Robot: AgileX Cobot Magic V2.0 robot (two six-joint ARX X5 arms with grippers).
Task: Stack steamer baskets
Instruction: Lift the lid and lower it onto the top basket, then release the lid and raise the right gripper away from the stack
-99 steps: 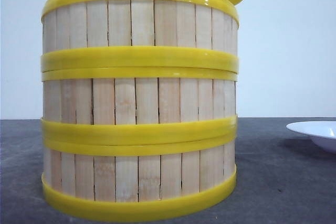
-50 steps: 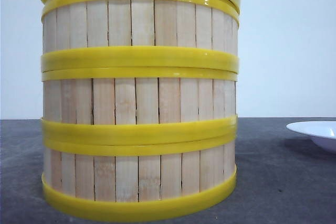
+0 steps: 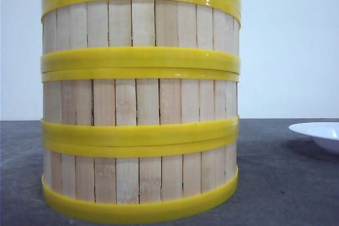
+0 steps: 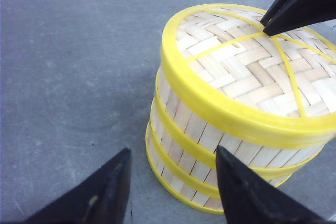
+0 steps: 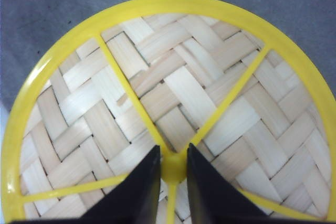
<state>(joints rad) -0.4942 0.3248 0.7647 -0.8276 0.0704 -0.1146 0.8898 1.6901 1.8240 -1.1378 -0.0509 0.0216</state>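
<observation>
- The three steamer baskets (image 3: 140, 109) stand stacked on the grey table (image 3: 286, 183), capped by a woven lid (image 5: 173, 103).
- The right gripper (image 5: 173, 169) pinches the lid's yellow centre hub (image 5: 173, 165), jaws nearly closed.
- The left gripper (image 4: 170, 187) hovers beside the stack, spread apart and holding nothing.
- A white plate (image 3: 318, 133) sits well apart.

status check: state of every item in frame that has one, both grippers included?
steamer baskets: three stacked in one upright column on the table.
lid: seated flat on the top basket, closing the stack.
right gripper: fingers close on either side of the lid's centre hub; grip unclear.
left gripper: open, empty, beside the stack, not touching.
white plate: empty as far as visible, apart from the stack.
</observation>
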